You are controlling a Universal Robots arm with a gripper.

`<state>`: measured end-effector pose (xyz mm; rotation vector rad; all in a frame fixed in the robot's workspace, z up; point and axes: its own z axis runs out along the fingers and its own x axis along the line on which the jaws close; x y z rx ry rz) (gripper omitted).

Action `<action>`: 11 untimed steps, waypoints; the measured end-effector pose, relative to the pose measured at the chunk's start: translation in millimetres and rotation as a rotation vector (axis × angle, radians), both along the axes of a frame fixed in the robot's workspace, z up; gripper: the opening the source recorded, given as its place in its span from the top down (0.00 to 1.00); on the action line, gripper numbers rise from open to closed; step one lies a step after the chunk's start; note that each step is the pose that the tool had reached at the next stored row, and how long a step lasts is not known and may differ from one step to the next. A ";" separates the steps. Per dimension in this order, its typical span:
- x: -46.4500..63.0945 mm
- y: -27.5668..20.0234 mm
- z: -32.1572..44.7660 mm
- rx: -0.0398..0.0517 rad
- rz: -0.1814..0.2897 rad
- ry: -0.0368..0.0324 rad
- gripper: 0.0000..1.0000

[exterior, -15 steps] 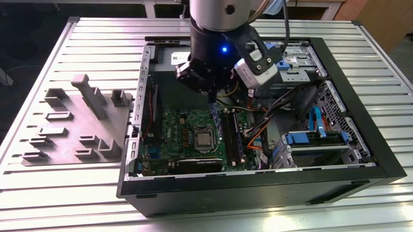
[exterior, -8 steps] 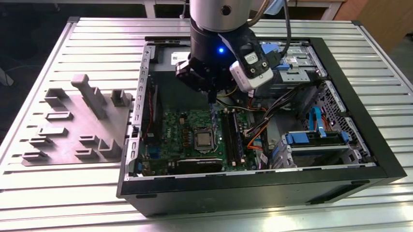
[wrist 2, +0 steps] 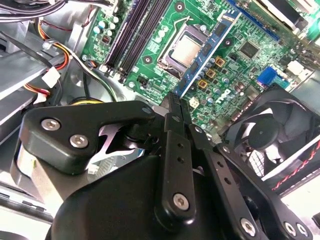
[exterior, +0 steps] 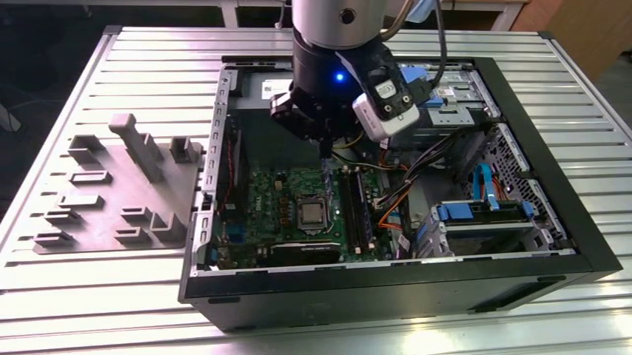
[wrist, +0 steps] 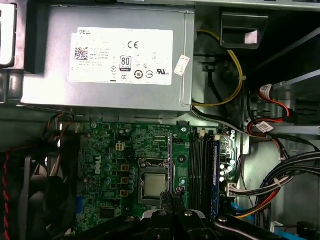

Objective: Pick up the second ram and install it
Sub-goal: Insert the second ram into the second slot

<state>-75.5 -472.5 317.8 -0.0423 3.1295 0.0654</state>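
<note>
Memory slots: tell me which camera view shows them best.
The first wrist view: the memory slots run straight, nearly full length, beside the processor socket. The second wrist view shows them slanted, their far ends cut by the picture's edge. The exterior view shows them from farther off, at an angle.

Silver arm (exterior: 334, 18) — black, screw-studded gripper (wrist 2: 175, 102)
</note>
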 end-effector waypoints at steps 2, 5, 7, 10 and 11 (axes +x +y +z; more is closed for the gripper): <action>2.5 0.0 0.0 -0.0003 -0.001 0.0002 0.88; 7.0 0.0 -0.2 -0.0002 -0.004 0.0001 0.88; 9.7 0.0 -0.3 -0.0003 -0.005 0.0002 0.88; 12.7 0.0 -0.5 -0.0003 -0.007 0.0002 0.88; 13.5 0.0 -0.7 -0.0002 -0.007 0.0001 0.88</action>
